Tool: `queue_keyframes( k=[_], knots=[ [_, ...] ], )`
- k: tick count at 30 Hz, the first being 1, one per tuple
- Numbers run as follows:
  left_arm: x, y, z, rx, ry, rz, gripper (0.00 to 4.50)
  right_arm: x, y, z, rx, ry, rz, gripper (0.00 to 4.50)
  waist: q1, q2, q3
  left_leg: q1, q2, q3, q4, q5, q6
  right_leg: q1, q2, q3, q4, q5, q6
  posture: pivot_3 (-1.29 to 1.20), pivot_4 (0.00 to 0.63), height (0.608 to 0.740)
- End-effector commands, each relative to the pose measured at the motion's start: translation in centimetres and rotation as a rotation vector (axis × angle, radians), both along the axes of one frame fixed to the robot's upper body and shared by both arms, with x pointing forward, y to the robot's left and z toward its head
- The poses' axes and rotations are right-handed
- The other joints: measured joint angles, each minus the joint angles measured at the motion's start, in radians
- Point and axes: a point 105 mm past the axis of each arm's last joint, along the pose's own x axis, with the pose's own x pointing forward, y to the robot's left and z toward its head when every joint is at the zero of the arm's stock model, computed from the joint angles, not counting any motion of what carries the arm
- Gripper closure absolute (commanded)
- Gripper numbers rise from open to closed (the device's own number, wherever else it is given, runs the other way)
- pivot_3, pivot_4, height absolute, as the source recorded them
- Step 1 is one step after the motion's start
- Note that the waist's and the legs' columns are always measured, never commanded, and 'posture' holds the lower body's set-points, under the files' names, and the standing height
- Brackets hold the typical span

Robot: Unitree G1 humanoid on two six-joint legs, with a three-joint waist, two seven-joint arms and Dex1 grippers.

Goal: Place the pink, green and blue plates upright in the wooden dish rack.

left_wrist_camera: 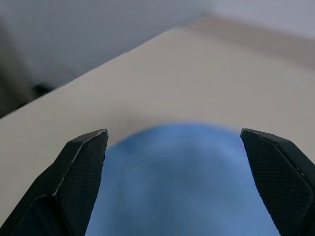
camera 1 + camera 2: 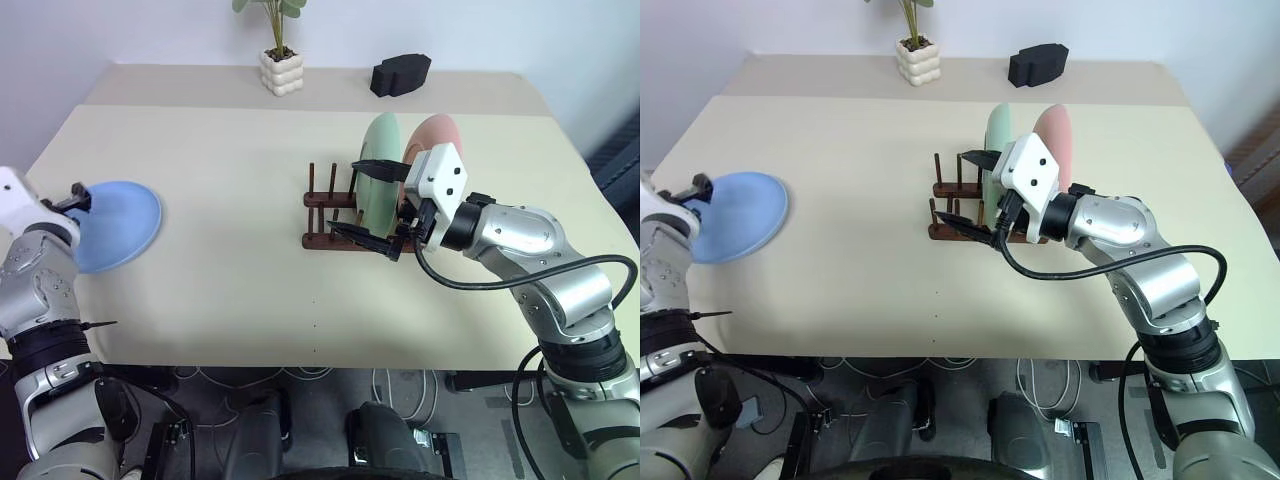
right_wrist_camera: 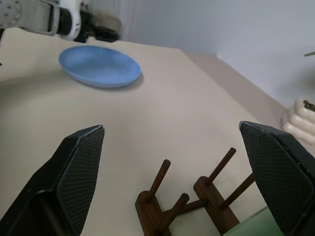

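Two matte round plates, green and pink, are standing in the pegged wooden rack mid-frame, one blue plate is lying flat at left, and both claws, left and right, are gaping wide, empty.

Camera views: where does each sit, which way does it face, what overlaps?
Head eyes: look forward and down over the table; both arms show; green plate and pink plate stand in the wooden dish rack.
Left wrist: looks along the open left gripper at the blue plate, lying flat.
Right wrist: looks along the open right gripper over the rack's free pegs toward the blue plate and the left gripper.
Shared: the blue plate shows in all views.
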Motion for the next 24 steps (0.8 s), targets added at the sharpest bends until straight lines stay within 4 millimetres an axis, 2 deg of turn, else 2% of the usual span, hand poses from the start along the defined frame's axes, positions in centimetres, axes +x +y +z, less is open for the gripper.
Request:
queue_keyframes(
  k=[1,6,10,13,18,20,21,24],
  knots=[
    [-1.1,2.0,0.9,-0.006,0.003,0.122,0.07,-0.3,0.0,1.1,0.014,-0.058,0.011,0.00,0.003,-0.003,-0.001,0.000,0.000,0.000,0.000,0.000,0.000,0.000,0.000,0.000,0.000,0.000,0.000,0.00,0.150,0.732],
    [-1.1,2.0,-1.2,-0.099,0.080,0.151,0.07,-0.3,-0.2,0.9,0.014,-0.057,-0.002,0.00,0.002,-0.005,-0.001,0.000,0.000,0.000,0.000,0.000,-0.001,0.000,-0.001,-0.001,0.000,0.000,0.000,0.00,0.150,0.732],
    [-0.5,0.8,-3.2,-0.260,0.120,0.109,0.07,-0.4,-0.3,0.8,0.016,-0.060,-0.007,0.00,0.002,-0.005,-0.002,0.000,0.000,0.000,0.000,0.000,-0.001,0.000,-0.001,-0.001,0.000,0.000,0.000,0.00,0.150,0.732],
    [-0.4,0.6,-3.4,-0.287,0.114,0.115,0.80,-0.5,-0.3,0.8,0.015,-0.063,-0.011,0.00,0.002,-0.005,-0.001,0.000,0.000,0.000,0.000,0.000,-0.001,0.000,-0.001,-0.001,0.000,0.000,0.000,0.00,0.150,0.732],
    [-0.2,0.0,-3.2,-0.312,0.085,0.115,3.33,-0.5,-0.4,0.7,0.012,-0.065,-0.014,0.00,0.002,-0.005,-0.002,0.000,0.000,0.000,0.000,0.001,-0.002,0.000,-0.001,-0.001,0.001,0.000,0.000,0.00,0.150,0.732],
    [0.0,-0.5,-3.1,-0.309,0.077,0.102,4.08,-0.5,-0.4,0.7,0.010,-0.067,-0.015,0.00,0.003,-0.005,-0.002,0.001,0.000,0.000,0.000,0.001,-0.002,0.001,-0.001,-0.001,0.001,0.000,0.000,0.00,0.150,0.732],
    [0.1,-0.8,-3.1,-0.312,0.071,0.092,4.38,-0.5,-0.4,0.7,0.010,-0.067,-0.016,0.00,0.003,-0.005,-0.002,0.001,-0.001,0.000,0.000,0.001,-0.002,0.001,-0.001,-0.001,0.001,0.000,0.000,0.00,0.150,0.732],
    [0.7,-1.9,-3.0,-0.317,0.058,0.049,4.46,-0.5,-0.4,0.7,0.007,-0.069,-0.018,0.00,0.003,-0.006,-0.002,0.000,-0.001,0.000,0.000,0.001,-0.002,0.001,-0.001,-0.001,0.001,0.000,0.000,0.00,0.150,0.732]
  ],
)
